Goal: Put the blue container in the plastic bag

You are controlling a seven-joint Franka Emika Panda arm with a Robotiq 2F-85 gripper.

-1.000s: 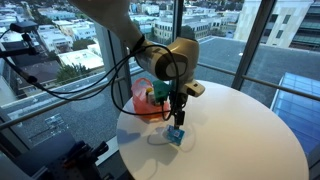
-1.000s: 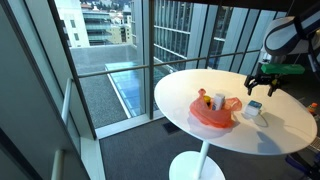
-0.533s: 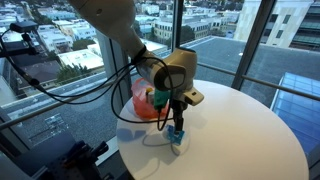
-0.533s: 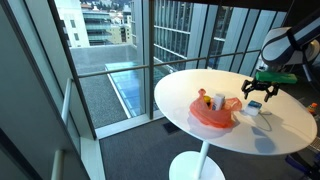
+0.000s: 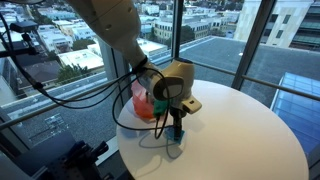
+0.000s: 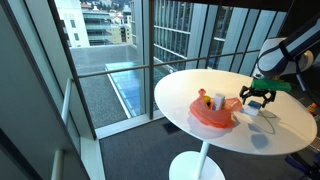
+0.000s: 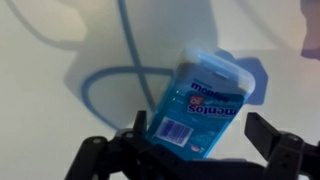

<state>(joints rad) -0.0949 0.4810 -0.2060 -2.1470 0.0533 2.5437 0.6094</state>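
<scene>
The blue container (image 7: 200, 105) lies flat on the white desk (image 7: 50, 60), turned at a slant in the wrist view, with its lighter printed face up and a barcode label (image 7: 176, 131) at the end nearest me. My fingers (image 7: 280, 145) are spread wide, one on each side of that near end. The container sits in the gap between them, and I cannot tell whether either finger touches its sides. Nothing is pinched.

The shadow of a thin cable (image 7: 95, 95) curves in a loop on the desk just beside the container.

In an exterior view, my fingers (image 5: 178, 124) point straight down at the container (image 5: 177, 138), which sits near the edge of the round desk (image 5: 250, 130). The plastic bag (image 5: 143, 100) is close behind it, orange-red and wrinkled, apart from the container, with something green showing at its side.

In an exterior view from the opposite side, the bag (image 6: 215, 113) slumps low on the desk (image 6: 190, 88) with pale yellowish items poking from its top, and my fingers (image 6: 262, 98) hang just beside it; the container is visible there just below my fingers.

Tall windows (image 6: 120, 50) stand around the desk.
</scene>
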